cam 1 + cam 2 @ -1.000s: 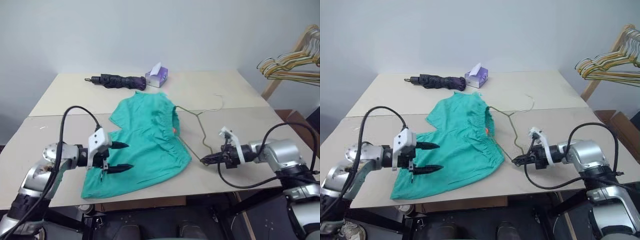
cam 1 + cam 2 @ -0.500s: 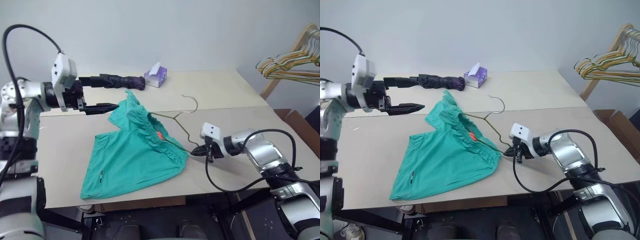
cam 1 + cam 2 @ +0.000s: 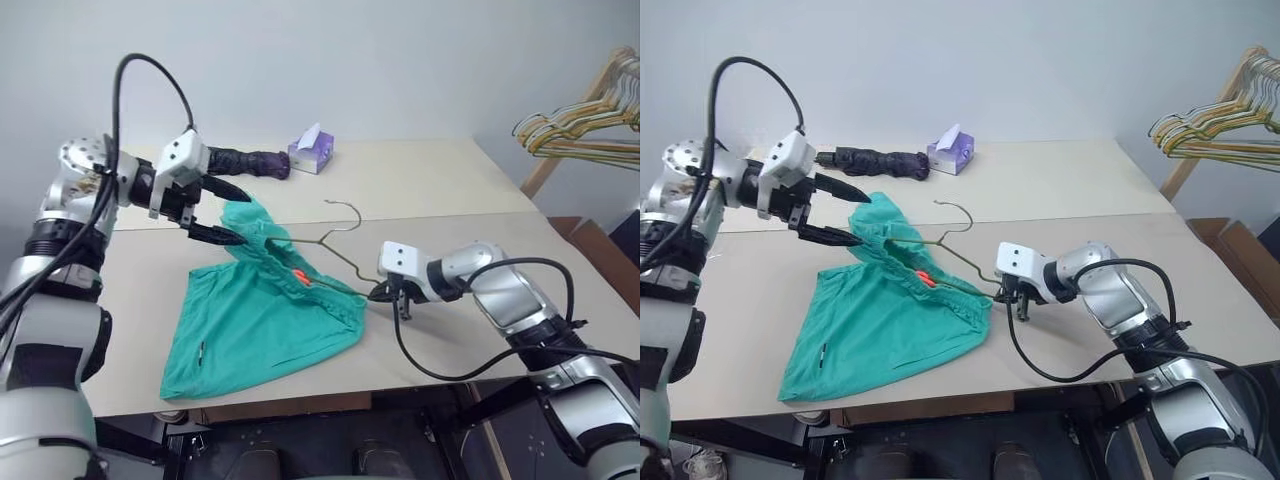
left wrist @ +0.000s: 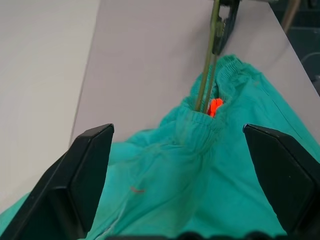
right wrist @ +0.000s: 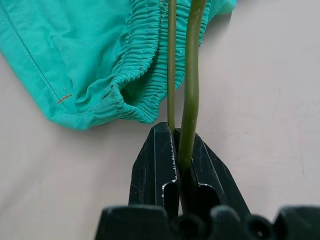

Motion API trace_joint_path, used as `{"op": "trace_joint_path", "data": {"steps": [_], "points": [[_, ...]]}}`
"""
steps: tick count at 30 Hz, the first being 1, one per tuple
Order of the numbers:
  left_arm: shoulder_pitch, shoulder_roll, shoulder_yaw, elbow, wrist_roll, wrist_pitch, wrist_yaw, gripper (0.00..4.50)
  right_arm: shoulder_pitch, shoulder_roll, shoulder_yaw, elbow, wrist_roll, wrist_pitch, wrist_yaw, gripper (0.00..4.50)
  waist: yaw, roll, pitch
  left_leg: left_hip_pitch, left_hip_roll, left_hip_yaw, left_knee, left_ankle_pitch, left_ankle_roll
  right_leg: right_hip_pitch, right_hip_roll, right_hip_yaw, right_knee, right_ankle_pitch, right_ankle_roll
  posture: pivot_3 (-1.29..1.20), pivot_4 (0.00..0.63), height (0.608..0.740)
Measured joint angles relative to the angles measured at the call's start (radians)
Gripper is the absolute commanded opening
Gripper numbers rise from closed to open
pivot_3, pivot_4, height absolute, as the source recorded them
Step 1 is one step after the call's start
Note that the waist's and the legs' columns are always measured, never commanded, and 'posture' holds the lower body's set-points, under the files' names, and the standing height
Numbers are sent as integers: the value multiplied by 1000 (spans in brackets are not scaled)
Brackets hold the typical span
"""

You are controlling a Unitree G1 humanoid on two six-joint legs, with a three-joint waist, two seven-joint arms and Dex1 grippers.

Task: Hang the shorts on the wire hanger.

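The teal shorts (image 3: 262,322) lie on the beige table (image 3: 450,190), their far end lifted into a peak. The wire hanger (image 5: 192,75) runs into the gathered waistband (image 4: 200,122), beside an orange tag (image 4: 215,106), and its hook (image 3: 350,207) sticks up behind. My right gripper (image 3: 376,292) is shut on the hanger's near corner, just off the shorts' edge. My left gripper (image 3: 243,218) is open, one finger on each side of the lifted peak, without squeezing it.
A folded black umbrella (image 3: 243,160) and a purple tissue box (image 3: 313,154) lie at the table's far side. A bunch of yellow-green hangers on a wooden rack (image 3: 588,120) stands off the table at the right. A seam crosses the table (image 3: 470,216).
My left gripper rose from the table's front, swung round the far left and came in over the shorts' peak. My right gripper pushed the hanger left, deeper into the waistband, bunching the shorts.
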Motion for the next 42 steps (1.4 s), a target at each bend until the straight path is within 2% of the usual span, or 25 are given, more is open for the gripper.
{"op": "trace_joint_path", "data": {"steps": [6, 9, 21, 22, 28, 32, 36, 42], "points": [[-28, -21, -132, 47, -3, -37, 0, 4479, -11, 9, 11, -17, -8, 25, 8, 0, -16, 0, 0, 0, 0, 0, 1, -1, 1, 0, 0, 0, 0, 0, 0, 7, 0, 740], [-35, -30, -169, 81, 0, -62, 0, 3947, -12, 9, 21, -19, -14, 35, 9, 0, -18, 0, 0, 0, 0, 0, 1, -1, 1, -1, 0, 0, 0, 0, 0, 3, 0, 740], [-46, -48, -219, 149, 0, -99, 0, 148, -19, 10, 28, -36, -16, 48, 6, 0, -18, 0, 0, -1, 0, 0, 3, -1, 2, -1, 0, 0, 1, 0, 1, -1, 0, 740], [-46, -48, -226, 151, 0, -110, 0, 24, -20, 10, 28, -36, -18, 49, 4, 0, -18, 0, 0, -1, 0, 0, 3, -1, 2, -1, 0, 0, 1, 0, 1, 0, 0, 740], [-46, -50, -230, 162, 2, -137, 0, 24, -21, 12, 28, -36, -19, 49, 3, 0, -18, 0, 0, -3, 0, 0, 8, -4, 7, -1, 0, 0, 1, -1, 1, 6, 0, 740], [-50, -69, -195, 209, 59, -186, 0, 24, -21, 20, 28, -35, -44, 14, -27, 0, -16, 0, 0, -3, 0, 0, 8, -4, 7, -1, 0, 0, 1, -1, 1, 10, 0, 740], [-56, -73, -157, 232, 101, -222, 0, 24, -20, 36, 22, -35, -64, -54, -73, 1143, -16, 0, 0, -3, 0, 0, 8, -4, 7, -1, 0, 0, 1, -1, 1, 12, 0, 740], [-56, -76, -101, 252, 161, -241, 0, 24, -19, 43, -32, -47, -50, -73, -115, 3358, -11, 0, 0, -4, 0, 0, 9, -4, 7, -1, 0, 0, 1, -1, 1, 11, 0, 740]]}}
